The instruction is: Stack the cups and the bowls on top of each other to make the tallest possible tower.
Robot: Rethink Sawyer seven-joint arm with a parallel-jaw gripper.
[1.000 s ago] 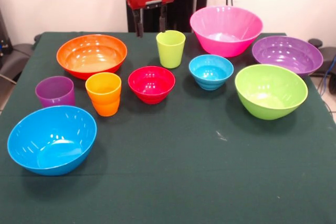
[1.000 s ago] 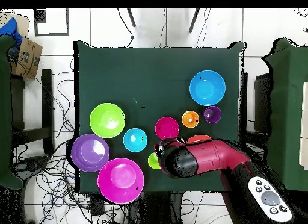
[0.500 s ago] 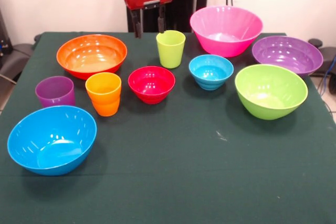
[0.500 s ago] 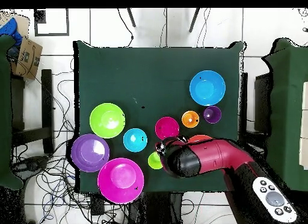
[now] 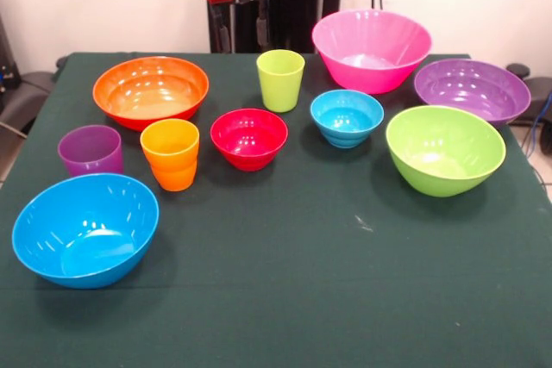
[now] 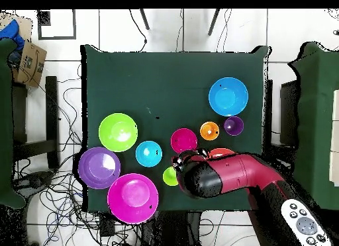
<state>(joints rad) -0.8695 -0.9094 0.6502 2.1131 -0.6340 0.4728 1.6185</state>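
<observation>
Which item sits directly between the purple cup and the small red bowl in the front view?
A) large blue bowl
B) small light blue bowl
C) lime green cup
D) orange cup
D: in the front view the orange cup stands upright on the cloth with the purple cup on one side and the small red bowl on the other, none of them touching.

Glossy smooth plastic bowls (image 5: 151, 88) and cups (image 5: 280, 79), matt green cloth-covered table (image 5: 345, 299), shiny red arm casing (image 6: 235, 174)
</observation>
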